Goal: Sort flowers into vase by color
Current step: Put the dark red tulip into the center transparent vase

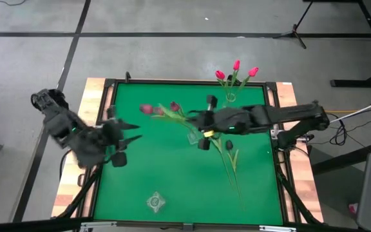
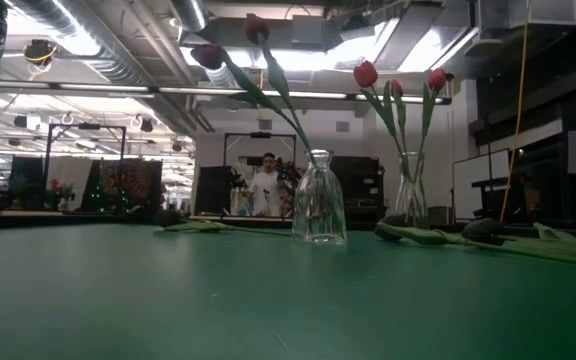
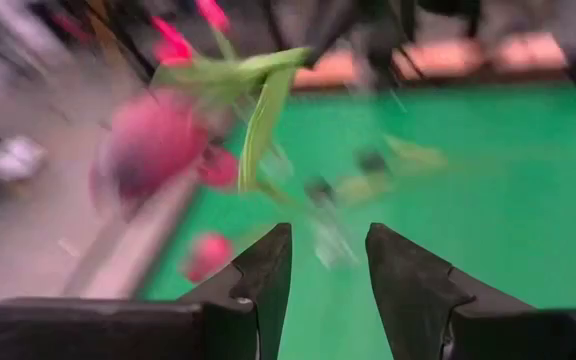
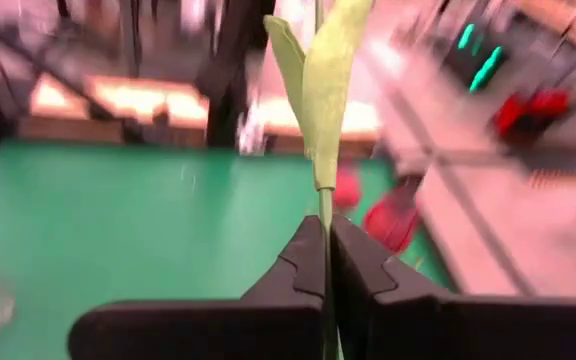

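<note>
I have the right gripper (image 4: 325, 262) over mid-tabletop, just beside the near clear vase (image 1: 194, 135), fingers pinched tight on a thin green tulip stem (image 4: 324, 205), leaf standing up past the tips. From the high view I can't tell which head belongs to that stem; several stems and leaves trail off under the arm toward the front of the green tabletop (image 1: 172, 187). The left gripper (image 3: 328, 262) sits near the left edge of the mat, fingers parted, nothing between them, with blurred pink heads and a leaf ahead of it. The near vase already holds two dusky mauve tulips (image 1: 148, 109), heads leaning out far to the left; the far vase (image 1: 230, 98) at the back edge holds three bright pink-red tulips (image 1: 236, 66). More flowers lie flat on the mat to either side of the near vase in the low view. Handling, as I judge it: these stems are light, thin and springy, so a pinch low on the stem lets the head whip and sag; I'd hold mid-stem, clear of the leaf, and keep the head uppermost. Fabric leaves are soft and will snag the vase lip. The glass vases look light and narrow-necked, and the mauve heads hang well off to one side, so a sideways nudge while threading a stem in could tip one.
</note>
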Available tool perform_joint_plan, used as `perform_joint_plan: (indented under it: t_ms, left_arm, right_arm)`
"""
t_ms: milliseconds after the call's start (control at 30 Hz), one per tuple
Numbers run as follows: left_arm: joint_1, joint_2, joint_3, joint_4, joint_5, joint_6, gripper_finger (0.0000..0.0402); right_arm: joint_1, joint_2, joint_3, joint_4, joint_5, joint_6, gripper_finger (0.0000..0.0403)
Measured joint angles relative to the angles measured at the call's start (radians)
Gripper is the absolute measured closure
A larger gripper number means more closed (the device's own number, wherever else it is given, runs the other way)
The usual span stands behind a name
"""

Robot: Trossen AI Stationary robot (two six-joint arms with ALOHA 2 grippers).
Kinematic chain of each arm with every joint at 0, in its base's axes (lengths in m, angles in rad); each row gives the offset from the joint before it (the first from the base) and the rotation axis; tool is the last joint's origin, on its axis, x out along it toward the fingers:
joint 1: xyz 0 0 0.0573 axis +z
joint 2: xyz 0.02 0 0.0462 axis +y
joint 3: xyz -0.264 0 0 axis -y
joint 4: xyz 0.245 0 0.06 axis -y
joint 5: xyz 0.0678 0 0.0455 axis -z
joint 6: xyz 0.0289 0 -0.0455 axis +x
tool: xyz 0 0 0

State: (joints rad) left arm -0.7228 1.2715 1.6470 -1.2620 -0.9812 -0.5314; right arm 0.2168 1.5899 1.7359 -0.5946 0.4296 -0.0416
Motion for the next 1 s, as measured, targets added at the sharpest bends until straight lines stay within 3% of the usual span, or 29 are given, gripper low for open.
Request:
perform_joint_plan:
  t_ms: [100,200,367,500,600,733,800,1000]
  left_arm:
    - [-0.13,-0.019,-0.063,0.043,-0.306,-0.052,0.0273]
    - [-0.206,-0.017,-0.16,0.075,-0.558,-0.112,0.0273]
    - [-0.189,-0.014,-0.287,0.132,-0.585,-0.257,0.0273]
    - [-0.178,-0.013,-0.327,0.262,-0.551,-0.192,0.0272]
    - [-0.139,-0.015,-0.314,0.447,-0.393,-0.046,0.0273]
    - [-0.074,-0.024,-0.276,0.576,0.196,-0.022,0.0278]
    - [-0.053,-0.016,-0.279,0.641,0.363,0.04,0.0281]
    - [0.03,-0.023,-0.337,1.027,0.418,0.483,0.0288]
  right_arm:
    - [0.035,-0.039,0.0,0.107,0.049,-0.074,0.0402]
    - [0.061,-0.047,0.0,0.249,-0.001,-0.148,0.0402]
    - [0.058,-0.014,0.0,0.44,-0.236,-0.196,0.0403]
    - [0.056,0.021,0.0,0.505,-0.306,-0.229,0.0403]
    - [0.058,0.034,0.0,0.521,-0.296,-0.244,0.0403]
    - [0.058,0.03,0.0,0.513,-0.267,-0.246,0.0403]
    - [0.058,0.026,0.0,0.518,-0.27,-0.246,0.0403]
    - [0.072,0.024,0.0,0.539,-0.311,-0.249,0.0403]
